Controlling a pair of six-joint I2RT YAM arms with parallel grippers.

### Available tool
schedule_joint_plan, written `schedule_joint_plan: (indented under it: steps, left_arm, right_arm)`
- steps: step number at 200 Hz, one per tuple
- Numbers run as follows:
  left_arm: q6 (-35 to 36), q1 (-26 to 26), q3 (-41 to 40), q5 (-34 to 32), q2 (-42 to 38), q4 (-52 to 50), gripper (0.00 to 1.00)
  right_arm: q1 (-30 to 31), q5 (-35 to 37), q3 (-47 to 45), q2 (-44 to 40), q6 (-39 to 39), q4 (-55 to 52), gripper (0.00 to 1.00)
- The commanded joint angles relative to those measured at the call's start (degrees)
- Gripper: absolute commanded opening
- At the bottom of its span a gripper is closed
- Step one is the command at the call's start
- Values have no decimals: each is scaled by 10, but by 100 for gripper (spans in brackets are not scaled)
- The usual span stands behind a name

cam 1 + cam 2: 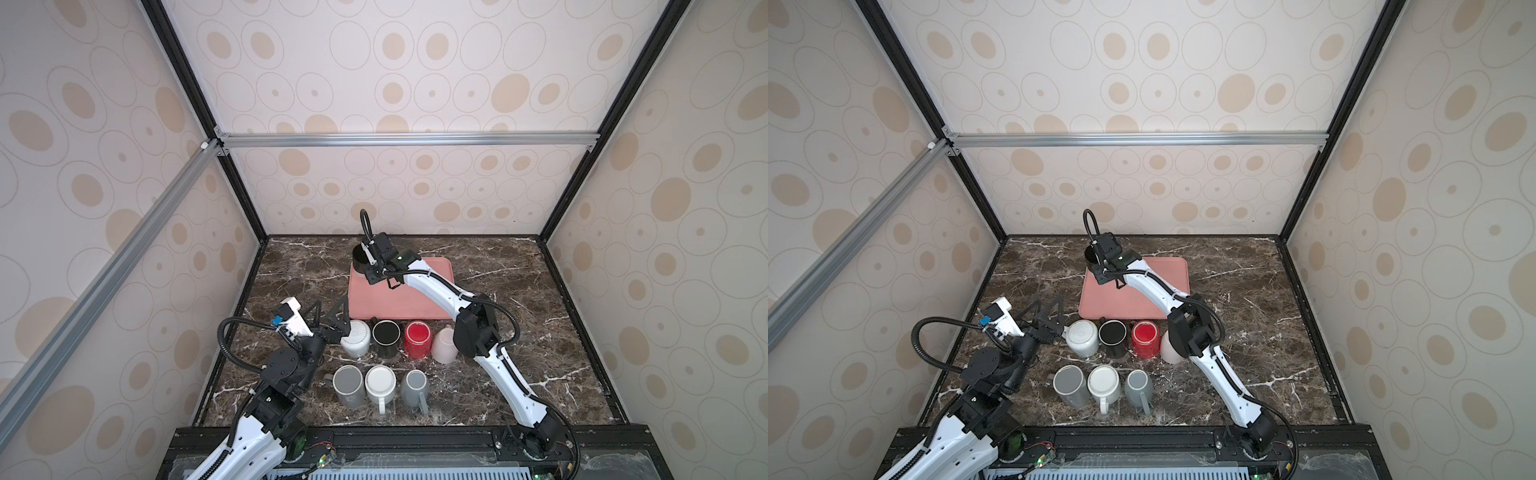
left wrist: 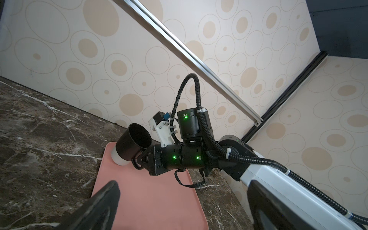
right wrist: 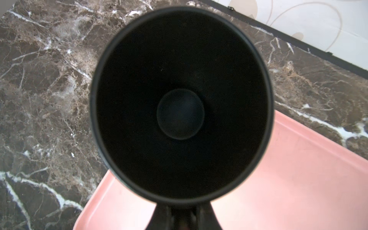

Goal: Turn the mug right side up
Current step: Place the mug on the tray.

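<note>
Black mug (image 2: 132,142), mouth up and slightly tilted, sits just ahead of the right gripper (image 2: 141,160), which is clamped on its handle; pale base over the pink tray (image 2: 155,199) corner, probably for set-down; left gripper (image 1: 330,307) hangs open, well apart

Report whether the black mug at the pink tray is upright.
Mouth up, slightly tilted: the black mug shows its open interior, pale base toward the tray.

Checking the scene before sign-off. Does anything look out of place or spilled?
Only the black mug, held by the right gripper, stands out: it is at the far corner of the pink tray, near its edge. Nothing spilled.
</note>
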Motion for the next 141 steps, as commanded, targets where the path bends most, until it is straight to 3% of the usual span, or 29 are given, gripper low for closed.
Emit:
schedule_joint_plan:
  steps: [1,66,141]
  left_arm:
    - [13,2,11,6,-4,3,99]
    - [15,2,8,4,-11,0,99]
    - [18,1,6,2,-12,1,99]
  right_arm:
    - [2,19,36,9,-2,37,1]
    - [2,28,49,29,6,42,7]
    - [2,16,16,12,12,68,46]
